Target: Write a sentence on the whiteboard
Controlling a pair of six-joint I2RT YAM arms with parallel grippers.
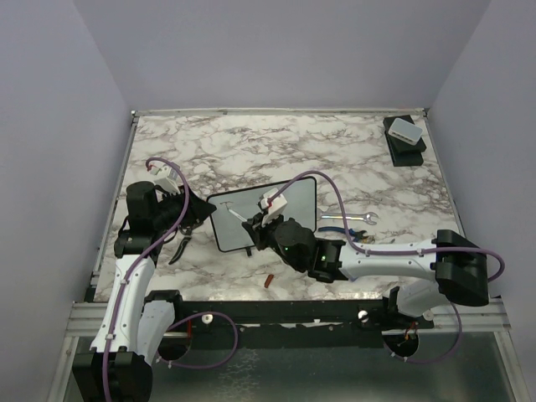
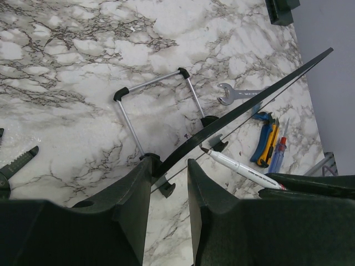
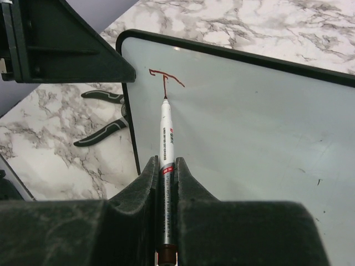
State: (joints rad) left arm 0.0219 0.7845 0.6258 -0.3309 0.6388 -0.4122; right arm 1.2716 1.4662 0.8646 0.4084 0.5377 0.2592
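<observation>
The whiteboard stands tilted near the middle of the table, propped from behind on a wire stand; the left gripper is part-closed astride its left edge, one finger on each side, and appears to pinch the frame to steady it; the right gripper is clamped tight on a marker whose tip touches the board near the upper-left corner; of the sentence only a first pair of reddish strokes is there, so nearly all the writing is left to do. The main risk, as I judge it, is pressure; pushing too hard could tip the propped board back or skid its feet across the marble, and a light hold on the left would let it swing under each stroke; too little pressure would break the thin line. The slim marker could also slide or twist in the jaws, spoiling the letters; the writing sits close under the left finger, so the two could collide; reaching across wet ink might smear it.
</observation>
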